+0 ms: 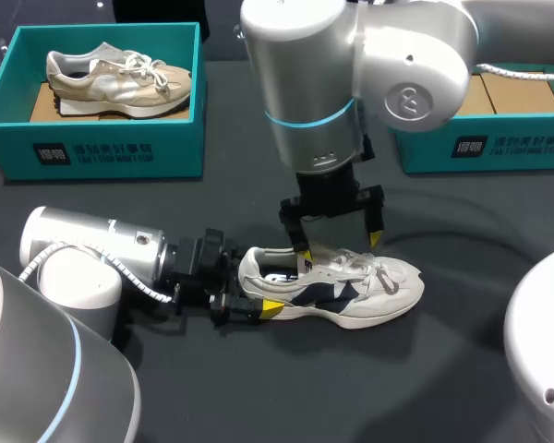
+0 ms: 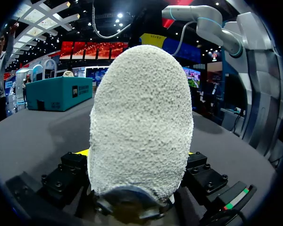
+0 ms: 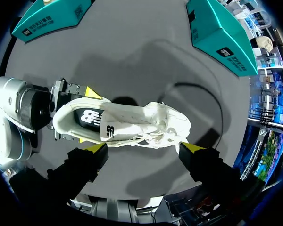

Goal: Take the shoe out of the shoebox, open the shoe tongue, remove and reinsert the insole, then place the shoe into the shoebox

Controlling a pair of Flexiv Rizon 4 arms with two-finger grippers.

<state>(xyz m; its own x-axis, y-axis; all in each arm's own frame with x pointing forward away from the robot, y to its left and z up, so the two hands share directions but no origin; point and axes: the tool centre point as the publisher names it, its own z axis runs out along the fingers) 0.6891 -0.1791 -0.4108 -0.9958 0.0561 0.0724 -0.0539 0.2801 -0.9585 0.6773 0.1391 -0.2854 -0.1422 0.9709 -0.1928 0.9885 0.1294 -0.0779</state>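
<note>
A white and navy shoe (image 1: pixel 351 291) lies on its sole on the dark table (image 1: pixel 258 388), toe pointing right. My left gripper (image 1: pixel 257 288) comes in low from the left and is shut on its heel (image 2: pixel 141 117), one yellow tip on each side. In the right wrist view those tips (image 3: pixel 91 92) flank the heel of the shoe (image 3: pixel 132 125). My right gripper (image 1: pixel 339 242) hangs open just above the shoe's middle, pointing down, and its fingers straddle the laces and tongue without touching. From its own view the right gripper (image 3: pixel 145 148) has the shoe directly ahead.
A teal shoebox (image 1: pixel 102 148) at the back left holds a beige shoe (image 1: pixel 120 78). A second teal shoebox (image 1: pixel 499 138) at the back right shows brown cardboard inside. A thin dark shadow (image 3: pixel 219 108) curves over the table beyond the toe.
</note>
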